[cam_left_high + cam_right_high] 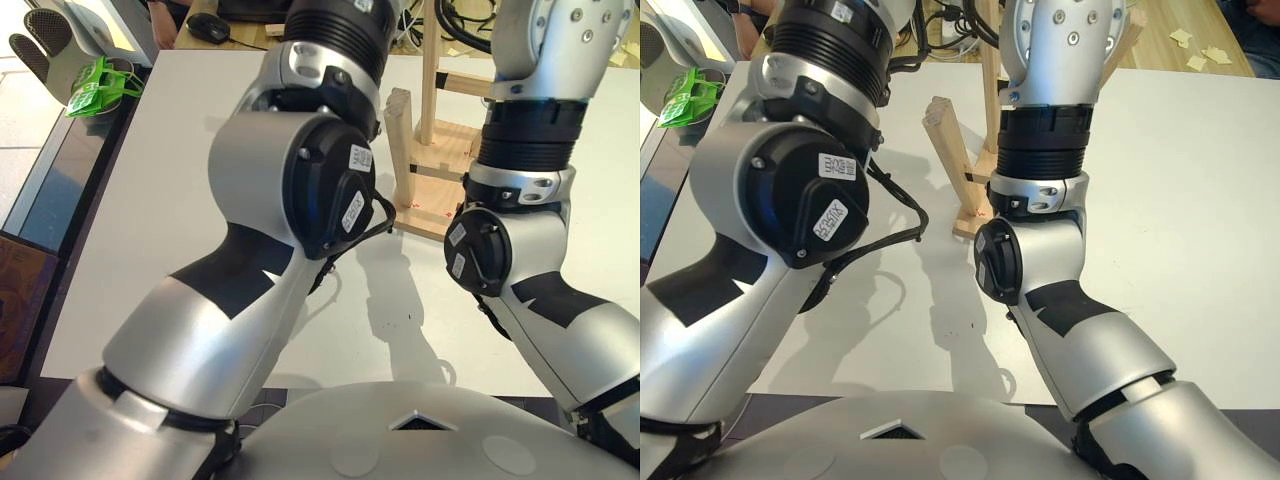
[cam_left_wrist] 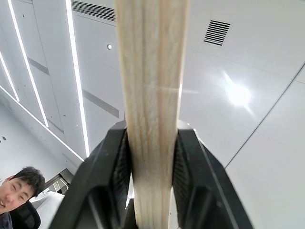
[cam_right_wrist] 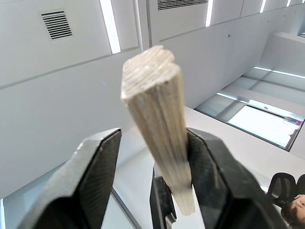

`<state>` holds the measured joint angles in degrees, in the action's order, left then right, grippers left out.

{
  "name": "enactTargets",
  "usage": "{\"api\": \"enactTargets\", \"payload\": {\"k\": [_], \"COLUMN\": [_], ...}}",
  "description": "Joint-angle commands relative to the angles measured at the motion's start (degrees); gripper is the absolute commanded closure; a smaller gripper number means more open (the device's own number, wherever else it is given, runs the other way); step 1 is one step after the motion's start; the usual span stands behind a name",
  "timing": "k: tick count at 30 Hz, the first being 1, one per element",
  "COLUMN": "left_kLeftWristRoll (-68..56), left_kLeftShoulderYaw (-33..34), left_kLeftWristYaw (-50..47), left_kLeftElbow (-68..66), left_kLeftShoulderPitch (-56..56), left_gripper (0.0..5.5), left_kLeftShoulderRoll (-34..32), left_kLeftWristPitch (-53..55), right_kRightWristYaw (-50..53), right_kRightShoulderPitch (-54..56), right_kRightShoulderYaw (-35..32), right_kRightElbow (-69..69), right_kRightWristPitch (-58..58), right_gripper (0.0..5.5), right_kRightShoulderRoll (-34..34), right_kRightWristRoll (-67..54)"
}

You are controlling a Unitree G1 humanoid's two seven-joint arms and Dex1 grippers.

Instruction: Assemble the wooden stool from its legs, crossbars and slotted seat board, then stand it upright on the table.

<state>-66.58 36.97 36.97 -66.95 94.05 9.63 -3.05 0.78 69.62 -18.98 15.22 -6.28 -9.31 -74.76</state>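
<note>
Clearly, the left hand [image 2: 151, 133] was clamped on a bar [image 2: 151, 71] of pale wood: both black fingers [image 2: 107, 167] pressed against its flat sides with no gap. The bar's long axis ran crosswise between the fingers. Its narrow face showed the fine lengthwise stripes of layered ply.

The right hand [image 3: 152, 133] stood partly open around a second pale piece [image 3: 157, 119]. That piece leaned against one finger [image 3: 209, 167], while a gap showed between it and the other finger. Its long axis pointed away from the wrist, tilted a little. Its cut end, ridged with ply layers and slightly notched, faced the camera.

On the white counter [image 1: 170, 200] the part-built stool [image 1: 445, 140] sat at the far side, right of centre, just beyond the right forearm. A leaning leg [image 1: 403, 150] tipped over to the left, and an upright leg [image 1: 430, 70] rose out of the top of the view. A short crossbar [image 1: 465, 85] ran level from the upright leg toward the right. The stool's lowest bar rested on the counter. A green object [image 1: 95, 85] lay just off the counter's far left corner.
</note>
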Motion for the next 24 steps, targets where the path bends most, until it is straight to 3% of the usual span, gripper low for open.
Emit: {"api": "enactTargets", "payload": {"k": [1,4,14,15,24], "left_kLeftWristRoll": [2.14,2.4,4.18,4.51,8.15], "left_kLeftShoulderYaw": [1.0,1.88,2.95,2.81,0.11], "left_kLeftWristYaw": [-0.76,-0.08,-0.5,-0.5,0.96], "left_kLeftElbow": [-2.98,-3.06,-3.44,-3.33,0.49], "left_kLeftShoulderPitch": [0.66,0.85,1.2,1.24,0.03], "left_gripper": [4.5,4.5,4.5,4.13,2.81], "left_kLeftShoulderRoll": [4.79,4.7,4.82,4.9,5.39], "left_kLeftWristPitch": [1.05,1.82,3.28,3.43,4.8], "right_kRightWristYaw": [-2.4,-3.17,-7.81,-8.13,-9.77], "right_kRightShoulderPitch": [5.31,5.5,5.02,4.98,5.87], "right_kRightShoulderYaw": [0.68,0.56,2.59,2.72,2.48], "right_kRightElbow": [-0.36,0.23,-2.62,-2.88,-5.21], "right_kRightWristPitch": [0.06,0.73,2.49,2.5,4.64], "right_gripper": [3.8,4.31,4.41,4.42,4.43], "right_kRightShoulderRoll": [-3.53,-2.66,-2.3,-2.36,-1.42], "right_kRightWristRoll": [1.09,2.66,9.77,10.05,12.8]}}
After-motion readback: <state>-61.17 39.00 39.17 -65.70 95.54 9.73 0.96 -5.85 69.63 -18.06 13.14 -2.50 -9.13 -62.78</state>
